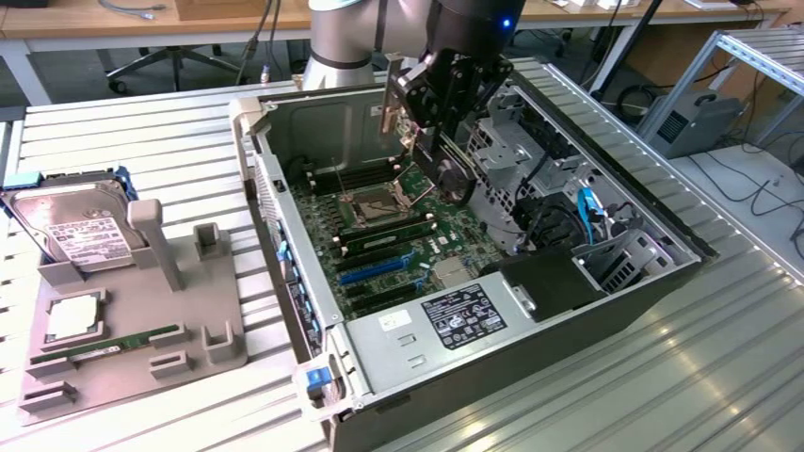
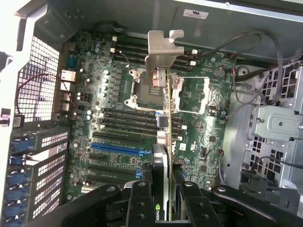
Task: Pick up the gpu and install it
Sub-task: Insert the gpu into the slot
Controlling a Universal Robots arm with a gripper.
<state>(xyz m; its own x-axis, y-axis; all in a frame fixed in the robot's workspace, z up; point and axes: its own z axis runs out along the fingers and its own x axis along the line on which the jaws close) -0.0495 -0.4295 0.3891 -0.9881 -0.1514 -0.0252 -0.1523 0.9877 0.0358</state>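
Note:
My gripper (image 1: 442, 94) hangs over the open computer case (image 1: 653, 282) and is shut on the gpu (image 1: 440, 165). The card is held on edge above the motherboard (image 1: 390, 235), near the processor socket (image 1: 377, 202). In the wrist view the gpu (image 2: 163, 118) appears edge-on, a thin green board with its silver end bracket (image 2: 161, 49) farthest from the camera. My gripper (image 2: 164, 201) clamps it from both sides with its black fingers (image 2: 139, 201). Beneath the card lie the expansion slots, one of them blue (image 2: 116, 149).
A grey holder (image 1: 138, 311) at the exterior view's left carries a silver hard drive (image 1: 75, 231) and a narrow green memory stick (image 1: 107, 347). Inside the case, a metal drive cage (image 1: 515, 151), loose cables (image 1: 585, 212) and the power supply (image 1: 465, 315) crowd the board.

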